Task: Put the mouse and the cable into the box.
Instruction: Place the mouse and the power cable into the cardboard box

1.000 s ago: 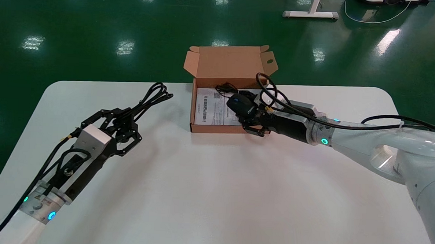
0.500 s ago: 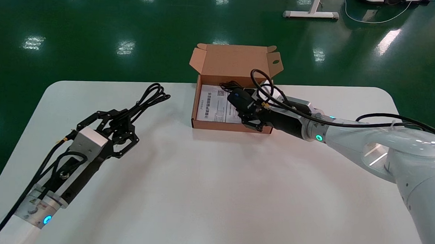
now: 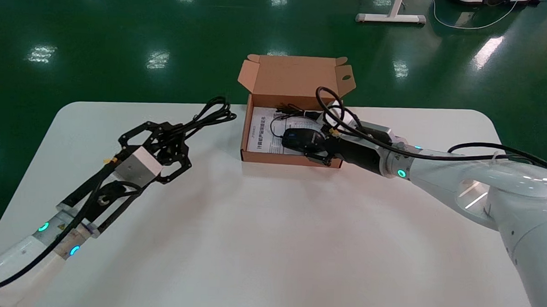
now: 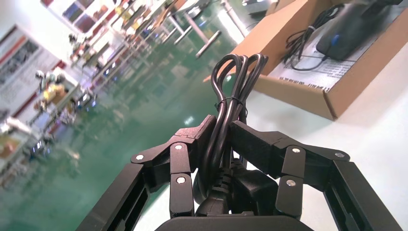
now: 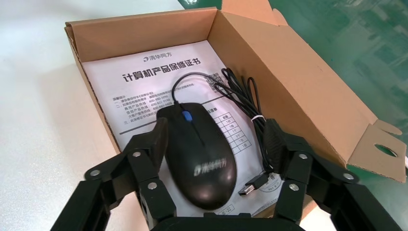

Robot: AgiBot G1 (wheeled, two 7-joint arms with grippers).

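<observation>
The black mouse (image 3: 302,138) (image 5: 199,154) lies on the printed sheet (image 5: 159,77) inside the open cardboard box (image 3: 291,160) (image 5: 288,82). Its thin cord (image 5: 240,91) and USB plug (image 5: 255,185) lie beside it. My right gripper (image 3: 317,150) (image 5: 216,130) stands open over the mouse, one finger against its side and the other well apart. At the left of the table, my left gripper (image 3: 175,139) (image 4: 223,132) is shut on a bundled black cable (image 3: 210,116) (image 4: 235,77), whose loops stick out toward the box.
The box's lid (image 3: 297,76) stands upright at the table's (image 3: 269,245) far edge. Green floor lies beyond, with a white stand's foot (image 3: 390,18) far off.
The right gripper released the mouse onto the sheet in the box and opened. The left arm carried the cable up and rightward, nearer the box. The box slid slightly right earlier.
</observation>
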